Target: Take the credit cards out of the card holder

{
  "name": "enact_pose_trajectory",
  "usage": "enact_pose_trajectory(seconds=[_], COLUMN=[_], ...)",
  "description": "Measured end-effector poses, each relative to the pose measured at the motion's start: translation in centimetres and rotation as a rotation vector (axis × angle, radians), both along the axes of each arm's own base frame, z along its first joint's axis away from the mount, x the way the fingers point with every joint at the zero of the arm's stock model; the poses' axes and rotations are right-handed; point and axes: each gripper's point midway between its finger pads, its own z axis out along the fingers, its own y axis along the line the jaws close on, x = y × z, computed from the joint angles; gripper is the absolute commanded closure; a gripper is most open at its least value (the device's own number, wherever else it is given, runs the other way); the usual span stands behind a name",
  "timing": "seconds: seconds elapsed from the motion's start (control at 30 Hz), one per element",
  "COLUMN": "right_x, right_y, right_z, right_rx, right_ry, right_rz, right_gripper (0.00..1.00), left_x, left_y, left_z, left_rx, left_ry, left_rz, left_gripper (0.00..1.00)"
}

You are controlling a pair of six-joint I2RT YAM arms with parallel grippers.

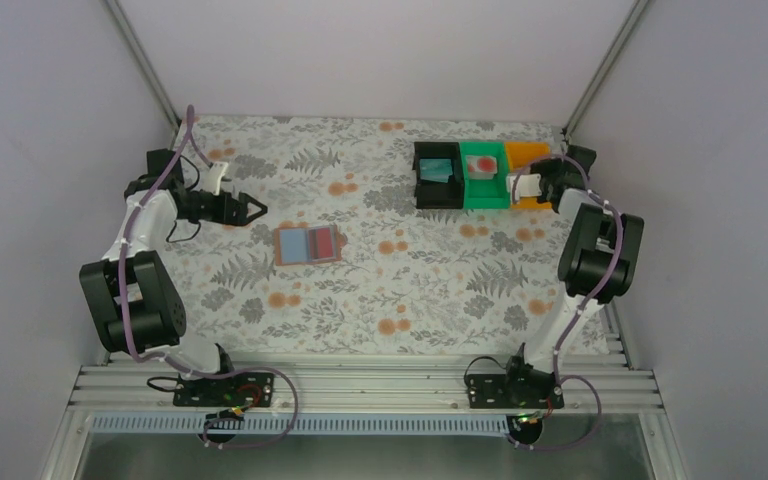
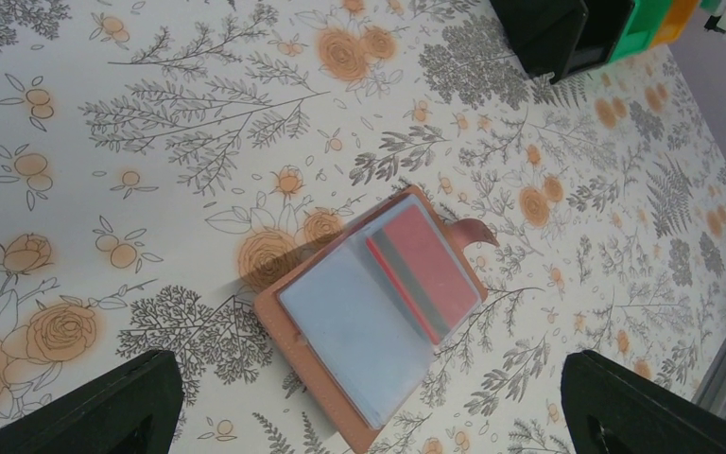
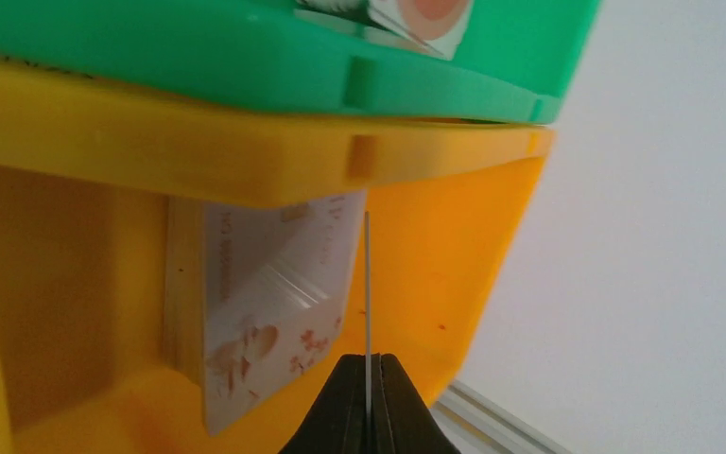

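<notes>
Card holder (image 1: 308,244) lying open left of worktop (image 1: 410,290) centre, red card (image 2: 430,270) sitting in its pocket.
Right gripper (image 3: 367,369) pinching a thin card (image 3: 367,284) edge-on over orange bin (image 3: 246,161) at far right corner; left gripper (image 1: 257,209) hanging wide open beside holder. Cards looking stiff, light, slick: best taking by an exposed edge; soft holder likely sliding; room all around.

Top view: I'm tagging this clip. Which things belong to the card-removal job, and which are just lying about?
Job: card holder, red card inside it, teal card, white card, thin card in right gripper, orange bin.
Other: black bin, green bin, both holding cards.
</notes>
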Motion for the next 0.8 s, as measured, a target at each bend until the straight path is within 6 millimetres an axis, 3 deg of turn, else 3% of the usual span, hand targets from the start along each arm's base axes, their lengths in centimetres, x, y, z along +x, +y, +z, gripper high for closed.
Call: enact_pose_trajectory(seconds=[0.17, 0.57, 0.8], right_x=[0.6, 1.4, 1.2], right_y=[0.0, 0.7, 0.3], right_z=[-1.5, -2.6, -2.5], right_rx=[-0.015, -0.072, -0.091], right_ry=[0.031, 0.054, 0.059], right_rz=[0.018, 0.061, 0.049], right_gripper=[0.95, 0.7, 0.46], left_x=[0.1, 0.4, 0.4], left_y=[0.1, 0.3, 0.3], left_z=[-0.3, -1.0, -1.1], left_rx=[0.006, 0.012, 0.011], left_ry=[0.006, 0.018, 0.02], left_rz=[0.003, 0.007, 0.007], left_gripper=[0.0, 0.0, 0.0])
